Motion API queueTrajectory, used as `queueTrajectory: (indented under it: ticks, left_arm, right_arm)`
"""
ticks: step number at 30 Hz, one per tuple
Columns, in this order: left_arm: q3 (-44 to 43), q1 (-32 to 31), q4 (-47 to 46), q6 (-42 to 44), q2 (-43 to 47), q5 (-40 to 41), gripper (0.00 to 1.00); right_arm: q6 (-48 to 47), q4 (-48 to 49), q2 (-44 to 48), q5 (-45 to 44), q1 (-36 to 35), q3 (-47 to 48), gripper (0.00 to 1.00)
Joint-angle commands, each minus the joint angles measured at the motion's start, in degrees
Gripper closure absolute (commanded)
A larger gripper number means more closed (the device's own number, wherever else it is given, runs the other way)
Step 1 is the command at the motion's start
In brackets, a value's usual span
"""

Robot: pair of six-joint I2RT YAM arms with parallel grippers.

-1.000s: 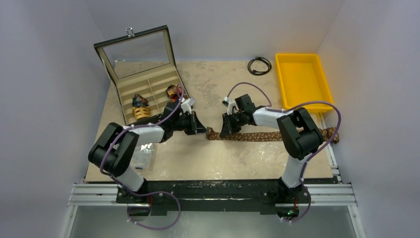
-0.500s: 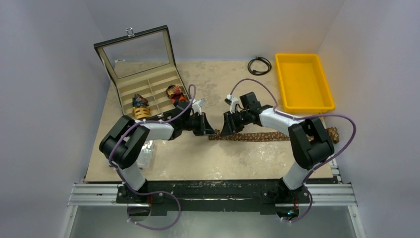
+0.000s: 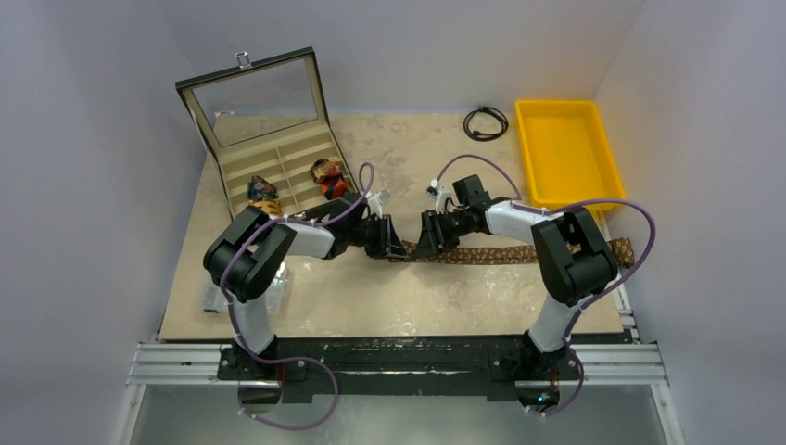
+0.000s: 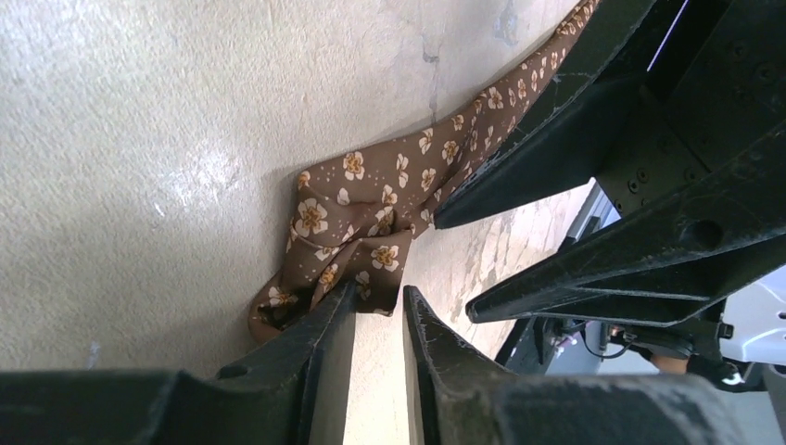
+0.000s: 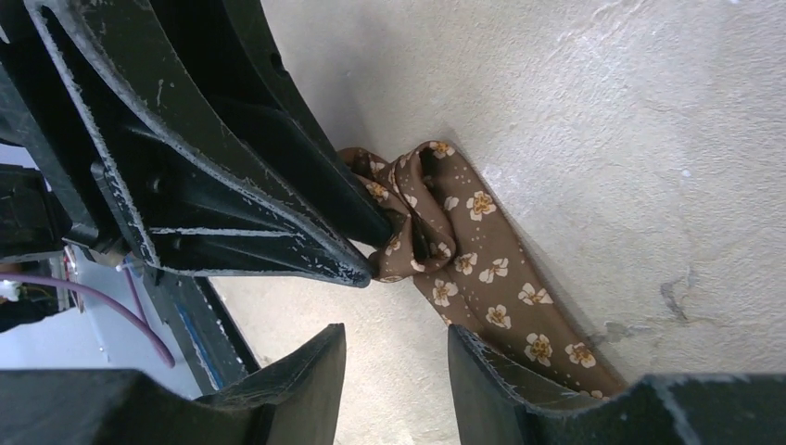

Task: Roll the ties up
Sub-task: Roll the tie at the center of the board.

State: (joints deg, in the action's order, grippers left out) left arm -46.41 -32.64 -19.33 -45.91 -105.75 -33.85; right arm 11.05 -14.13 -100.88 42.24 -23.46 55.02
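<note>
Beyond the left gripper (image 4: 378,297), off to its outer side, 4 rolled ties (image 3: 263,193) sit in separate compartments of the open case (image 3: 278,153). That gripper's jaws stand a narrow slit apart with bare table (image 4: 139,139) showing between them, pinching nothing, and the crumpled end of the brown tie (image 4: 361,209) lies right at their tips, touching 1 fingertip. The tie stretches flat to the right past the right gripper (image 5: 397,336), whose jaws are spread wider and empty, the fabric passing just beside 1 of its fingers and partly under it.
</note>
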Motion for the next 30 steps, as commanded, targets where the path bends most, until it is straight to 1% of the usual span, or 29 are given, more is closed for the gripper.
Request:
queueTrajectory:
  ticks: [1, 3, 7, 9, 15, 26, 28, 30]
  left_arm:
    - [-1.91, 0.74, 0.47, -2.06, -0.54, -1.57, 0.75]
    - [-1.89, 1.1, 0.59, -2.41, -0.8, -1.94, 0.76]
    - [-1.79, 1.54, -0.72, -2.99, -1.36, -2.65, 0.9]
    - [-1.75, 1.55, -1.5, -3.16, -1.61, -3.04, 0.94]
    - [-1.85, 1.58, -1.41, -3.31, -1.97, -3.16, 0.97]
    - [-1.71, 1.44, -1.56, -3.14, -1.93, -3.51, 0.98]
    - [-1.66, 1.51, -1.51, -3.13, -2.01, -3.51, 0.97]
    - [-1.8, 1.47, -1.71, -2.86, -1.87, -3.73, 0.97]
  right_arm:
    - [2.08, 1.88, 0.4, 2.02, 0.36, 1.12, 0.54]
    - [2.13, 1.86, 0.42, 2.07, 0.43, 1.22, 0.53]
    - [2.54, 1.99, 0.1, 1.9, 0.38, 1.6, 0.54]
    - [2.73, 1.89, -0.48, 1.74, 0.37, 1.98, 0.55]
    - [3.59, 2.33, -2.24, 0.75, 0.26, 3.41, 0.57]
    - [4.3, 2.42, -5.0, -2.15, -2.14, 5.77, 0.6]
    - [4.38, 2.6, -5.31, -2.23, -2.51, 5.94, 0.63]
    - [4.15, 2.44, -5.52, -2.84, -2.8, 6.01, 0.71]
